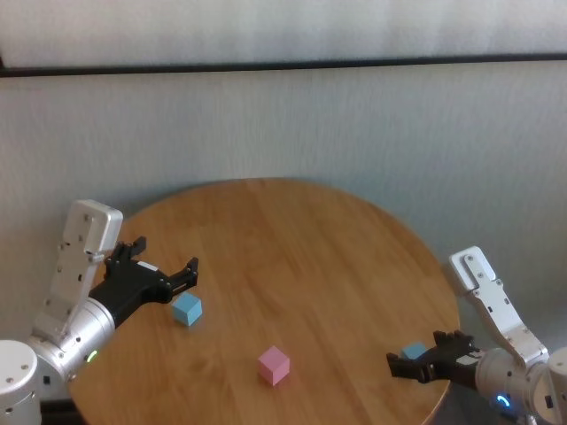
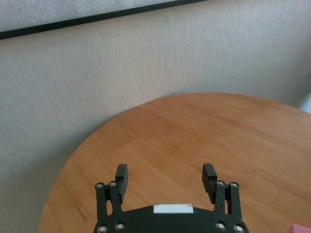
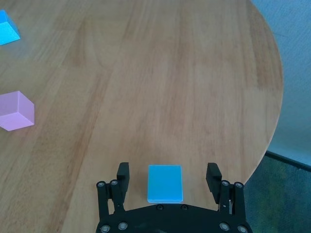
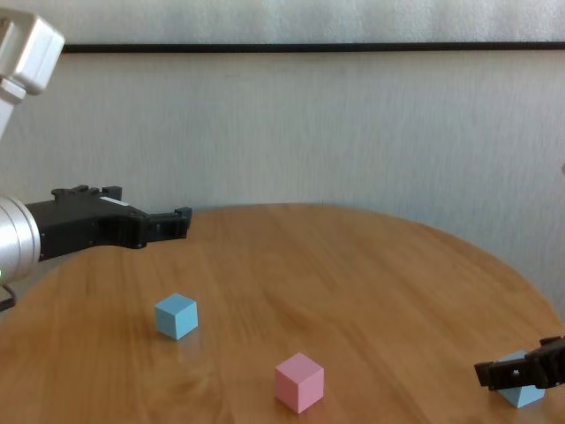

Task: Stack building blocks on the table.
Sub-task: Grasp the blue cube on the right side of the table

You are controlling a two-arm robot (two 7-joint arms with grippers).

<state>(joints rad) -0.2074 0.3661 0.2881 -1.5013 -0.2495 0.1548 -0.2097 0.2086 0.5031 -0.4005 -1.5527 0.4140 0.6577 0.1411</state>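
Note:
A pale pink cube [image 1: 274, 365] sits on the round wooden table [image 1: 292, 248] near its front edge. One light blue cube [image 1: 187, 309] sits to its left. My left gripper [image 1: 190, 270] is open and empty, hovering just beyond and above that cube. The second light blue cube [image 1: 414, 351] rests at the table's right edge. My right gripper [image 1: 399, 365] is open with its fingers either side of this cube [image 3: 165, 183], not closed on it. The pink cube [image 3: 17, 110] and the other blue cube [image 3: 7, 29] also show in the right wrist view.
A pale wall [image 1: 283, 124] stands close behind the table. The table's right edge [image 3: 272, 121] drops to a dark floor right beside my right gripper. Bare wood spreads across the middle and back of the table.

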